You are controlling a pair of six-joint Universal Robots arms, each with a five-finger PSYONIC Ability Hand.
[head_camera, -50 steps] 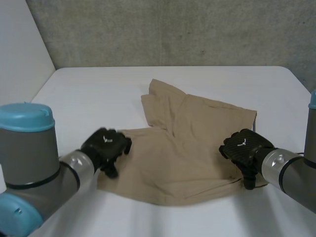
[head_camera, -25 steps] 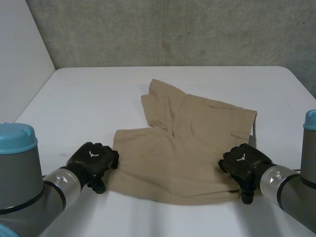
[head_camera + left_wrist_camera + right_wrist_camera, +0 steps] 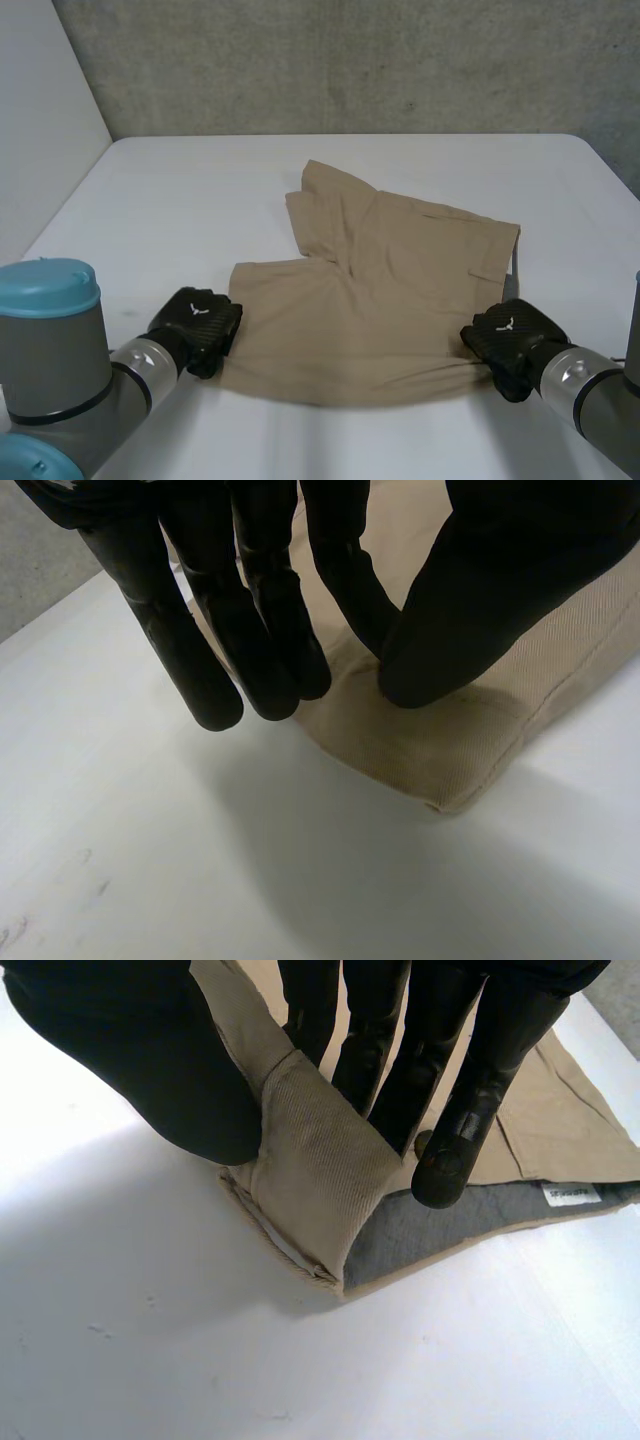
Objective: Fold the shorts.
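Here the right hand (image 3: 140, 1050) pinches the near right corner of the shorts (image 3: 380, 290) between thumb and fingers. The cloth there is raised off the white surface (image 3: 170, 200) so its grey inner side shows, while the left hand (image 3: 500, 570) sits at the near left corner — whether it has a true hold there I cannot tell. To fold well, I judge both corners should be firmly caught before lifting, then raised together and carried level toward the far edge — one corner slipping would leave the fold skewed.
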